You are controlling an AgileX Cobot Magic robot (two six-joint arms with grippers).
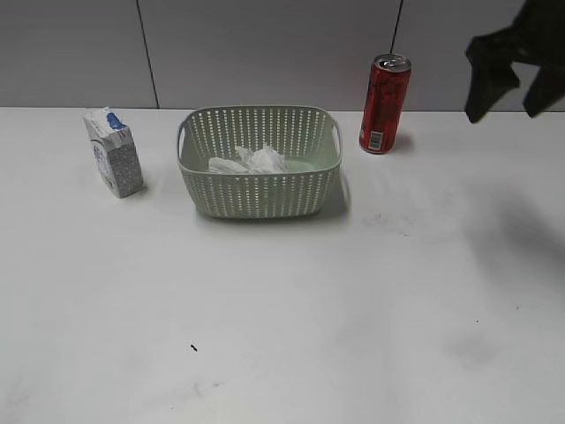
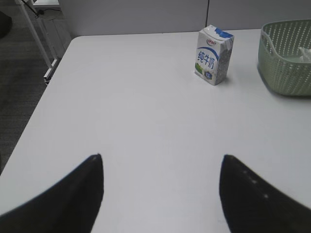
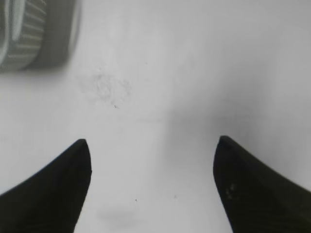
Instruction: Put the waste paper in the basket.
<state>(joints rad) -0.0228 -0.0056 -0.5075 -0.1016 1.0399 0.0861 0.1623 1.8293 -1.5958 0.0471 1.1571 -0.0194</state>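
Observation:
The pale green basket (image 1: 259, 187) stands at the middle back of the white table. Crumpled white waste paper (image 1: 250, 161) lies inside it. The basket also shows at the right edge of the left wrist view (image 2: 286, 73), with a bit of paper (image 2: 305, 53) showing inside, and its corner shows at the top left of the right wrist view (image 3: 22, 36). My right gripper (image 1: 514, 104) is open and empty, raised high at the far right. My left gripper (image 2: 161, 158) is open and empty over bare table, out of the exterior view.
A white-and-blue milk carton (image 1: 114, 152) stands left of the basket and also shows in the left wrist view (image 2: 214, 56). A red drink can (image 1: 384, 103) stands right of the basket. The table's left edge (image 2: 46, 104) drops to the floor.

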